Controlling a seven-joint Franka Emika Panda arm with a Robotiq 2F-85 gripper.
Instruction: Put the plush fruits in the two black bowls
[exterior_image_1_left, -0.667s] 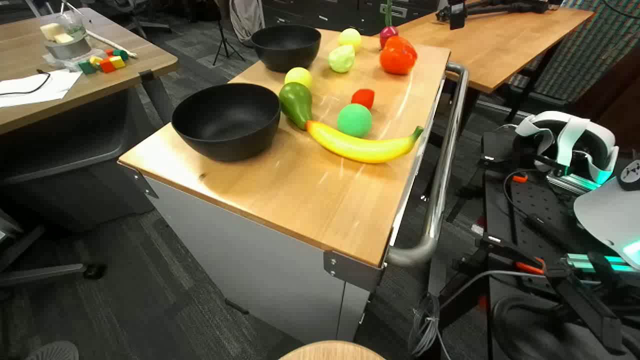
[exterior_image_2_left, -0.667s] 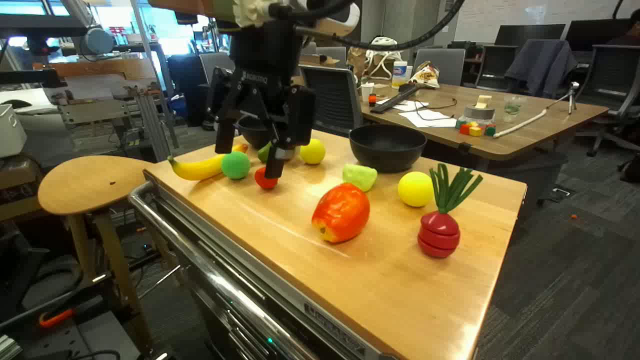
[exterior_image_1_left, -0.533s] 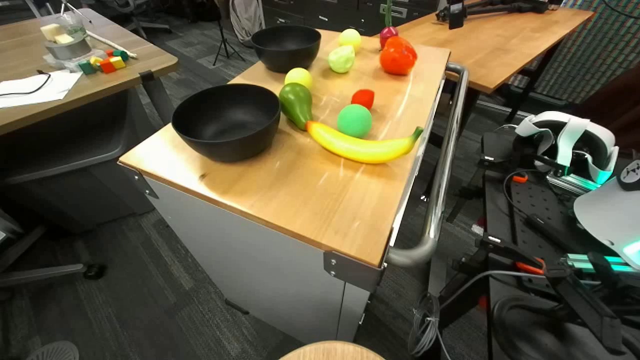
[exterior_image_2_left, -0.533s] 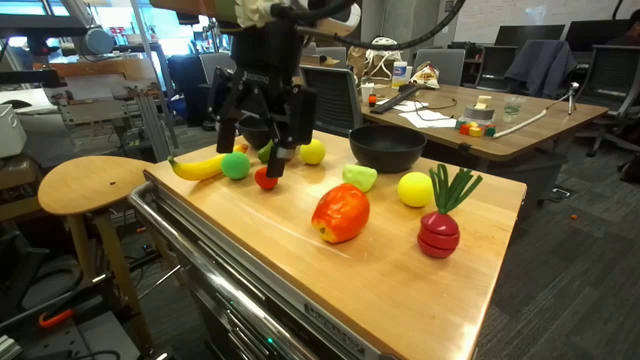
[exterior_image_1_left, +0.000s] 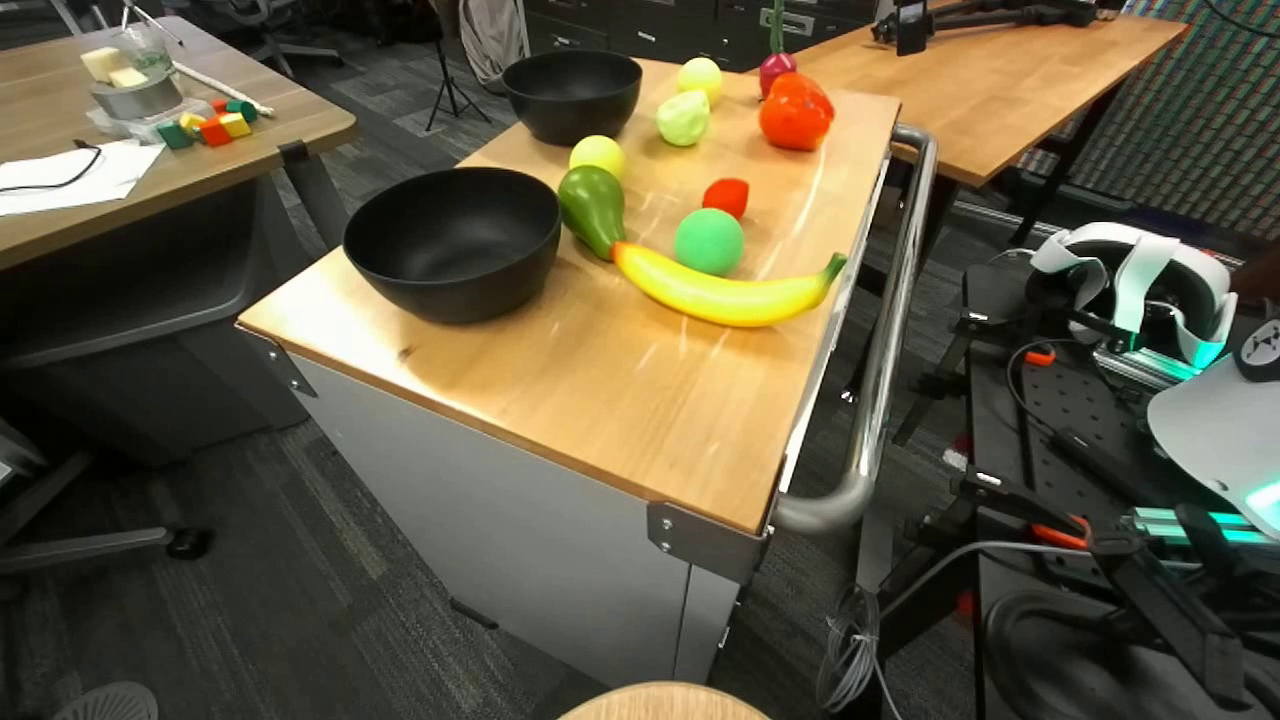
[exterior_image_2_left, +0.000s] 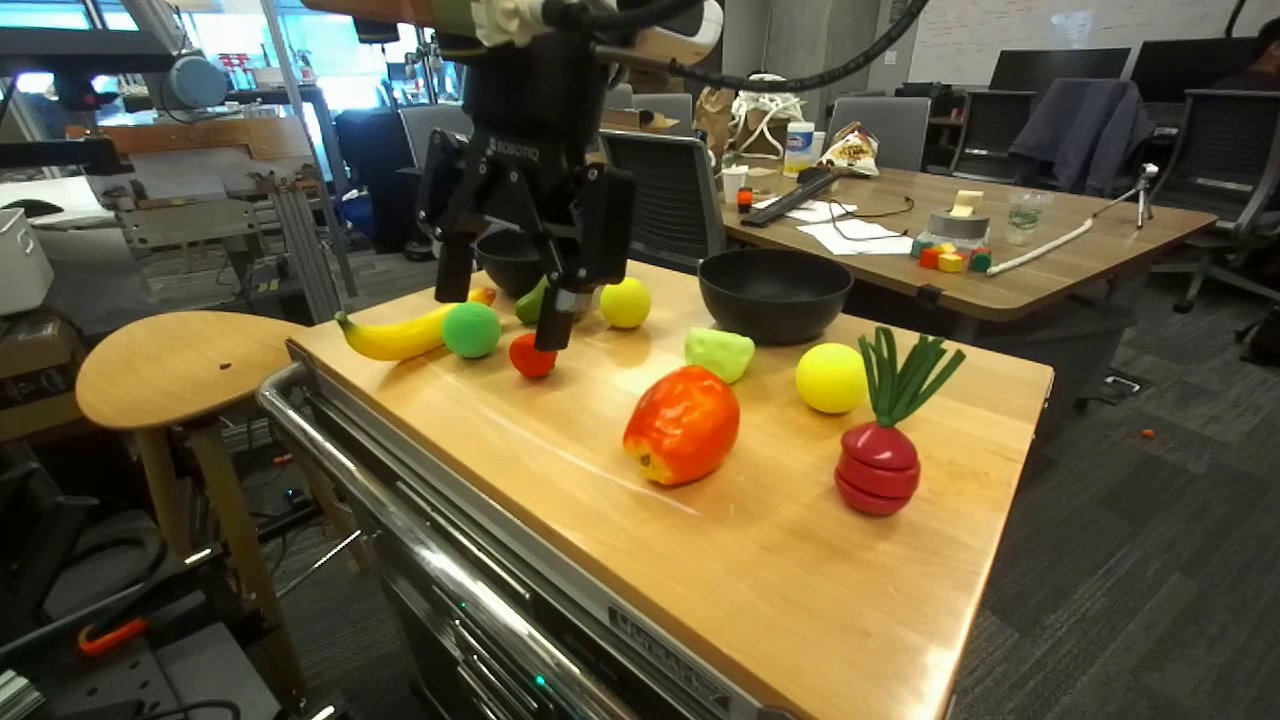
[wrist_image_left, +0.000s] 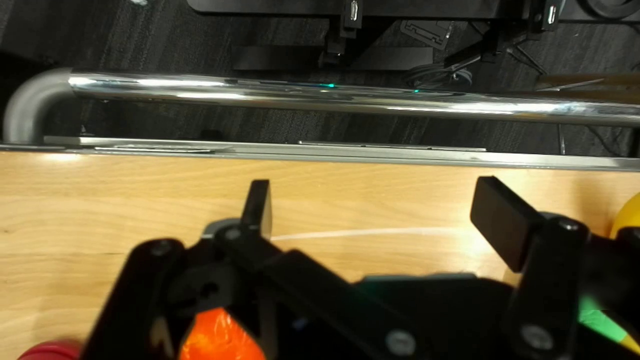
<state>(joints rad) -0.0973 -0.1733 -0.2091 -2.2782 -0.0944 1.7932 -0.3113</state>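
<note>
Two glossy black bowls, the near one (exterior_image_1_left: 450, 290) and the far one (exterior_image_1_left: 570, 122), stand on the wooden cart top; they look empty. Around them lie a yellow banana (exterior_image_1_left: 735, 292), a green ball (exterior_image_1_left: 709, 241), a small red fruit (exterior_image_1_left: 726, 197), a green avocado (exterior_image_1_left: 594, 205), a yellow ball (exterior_image_1_left: 597, 157), a light green piece (exterior_image_1_left: 684, 118), a second yellow ball (exterior_image_1_left: 699, 77), an orange-red fruit (exterior_image_2_left: 683, 427) and a red beet-like toy with green leaves (exterior_image_2_left: 877, 470). My gripper (exterior_image_2_left: 505, 298) is open and empty above the cart. In the wrist view, bare wood shows between its fingers (wrist_image_left: 378, 212).
A metal handle bar (exterior_image_2_left: 420, 520) runs along one cart edge. A wooden stool (exterior_image_2_left: 185, 365) stands off the cart's end. A table with blocks and papers (exterior_image_2_left: 850, 238) is behind. A VR headset (exterior_image_1_left: 1150, 275) sits on a black rack.
My gripper has not moved and is still open. The fruits and bowls have not moved.
</note>
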